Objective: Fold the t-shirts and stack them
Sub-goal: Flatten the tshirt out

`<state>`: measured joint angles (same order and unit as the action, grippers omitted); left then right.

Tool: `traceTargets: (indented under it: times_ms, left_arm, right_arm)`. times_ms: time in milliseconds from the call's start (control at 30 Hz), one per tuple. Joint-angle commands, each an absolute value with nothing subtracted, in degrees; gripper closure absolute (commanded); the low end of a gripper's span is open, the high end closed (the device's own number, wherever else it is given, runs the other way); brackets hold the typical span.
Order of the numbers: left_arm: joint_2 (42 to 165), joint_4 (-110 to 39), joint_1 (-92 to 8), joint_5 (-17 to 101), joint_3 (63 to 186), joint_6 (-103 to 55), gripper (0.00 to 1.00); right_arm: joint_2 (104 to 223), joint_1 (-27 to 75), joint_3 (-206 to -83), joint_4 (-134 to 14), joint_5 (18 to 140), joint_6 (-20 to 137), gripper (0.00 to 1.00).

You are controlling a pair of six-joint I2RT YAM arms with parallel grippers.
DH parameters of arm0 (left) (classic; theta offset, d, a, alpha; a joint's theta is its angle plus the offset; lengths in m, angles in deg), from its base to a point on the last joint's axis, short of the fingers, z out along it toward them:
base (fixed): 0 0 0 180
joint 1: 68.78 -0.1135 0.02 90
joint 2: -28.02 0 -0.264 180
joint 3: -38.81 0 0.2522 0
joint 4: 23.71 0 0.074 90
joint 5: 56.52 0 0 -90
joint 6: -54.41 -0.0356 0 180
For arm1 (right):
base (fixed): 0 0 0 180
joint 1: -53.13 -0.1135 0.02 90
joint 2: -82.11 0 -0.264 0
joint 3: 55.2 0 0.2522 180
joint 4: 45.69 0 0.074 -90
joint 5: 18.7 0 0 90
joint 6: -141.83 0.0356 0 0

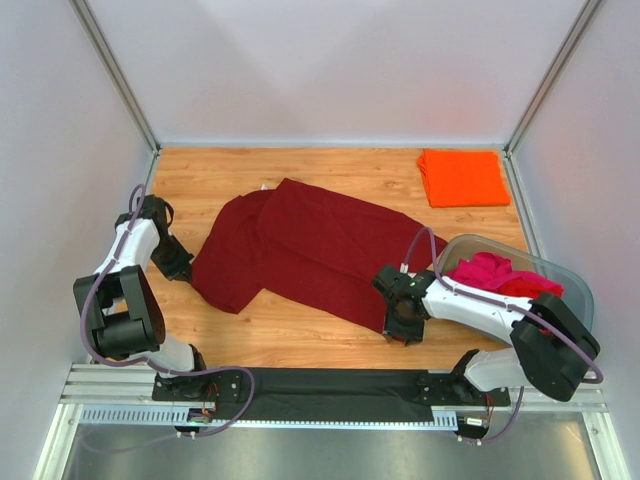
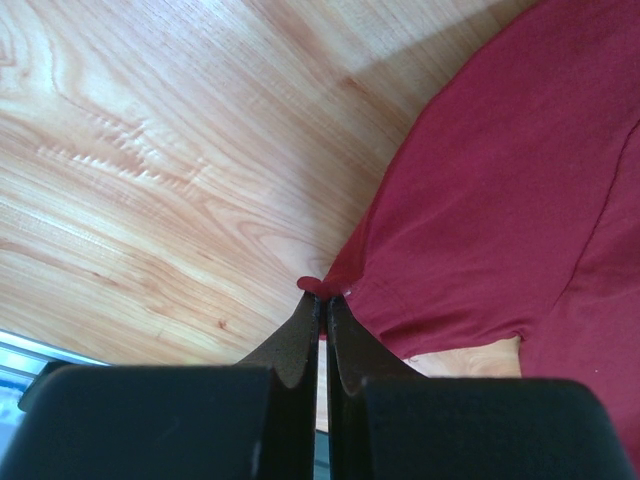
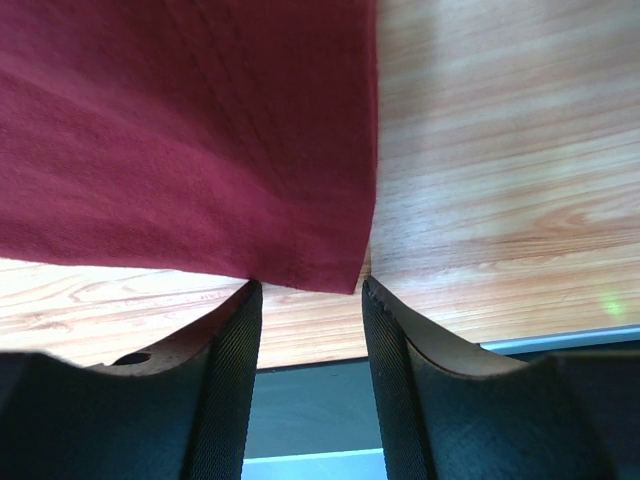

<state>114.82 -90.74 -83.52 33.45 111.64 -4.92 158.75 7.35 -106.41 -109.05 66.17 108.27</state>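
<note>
Top view: right arm (image 1: 470, 305) hides the maroon shirt (image 1: 310, 250)'s near-rt corner; shirt lies spread mid-table. Left gripper (image 2: 320, 297) is pinched tight on its left edge. Right gripper (image 3: 308, 290) is partly open at the hem corner, contact unclear. Folded orange shirt (image 1: 462, 177) sits far-rt, well apart.

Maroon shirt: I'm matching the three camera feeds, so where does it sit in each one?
Top external: maroon shirt spread diagonally across the middle of the table.
Left wrist: fills the right side; its edge is pinched in the left end effector.
Right wrist: upper left; its corner hangs at the tips of the open right end effector.
Shared landmark: the table's wood grain, beside the shirt in all three.
</note>
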Motion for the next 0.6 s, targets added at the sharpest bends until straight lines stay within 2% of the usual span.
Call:
traceTargets:
  times_ms: [0,200,433,533,567]
  left_arm:
    - [113.71,-90.47,-83.37,33.57,112.16,-6.06,1.0]
    - [113.27,-90.82,-83.37,33.57,112.6,-6.15,1.0]
    - [113.71,-90.99,-83.37,32.34,112.16,-6.06,1.0]
    - [113.62,-91.08,-83.37,31.9,112.42,-5.89,1.0]
    - [113.53,-91.26,-83.37,31.73,112.42,-5.97,1.0]
  right_arm:
    - [159.63,6.37,-107.45,-108.92,59.61,111.76,0.54]
    - [156.55,5.14,-105.09,-109.9,57.41,115.02,0.54]
    - [159.71,5.14,-103.76,-106.21,56.44,112.91,0.55]
    - [161.21,5.14,-102.45,-104.19,57.14,112.82,0.58]
    - [161.21,5.14,-102.1,-103.4,57.41,112.82,0.65]
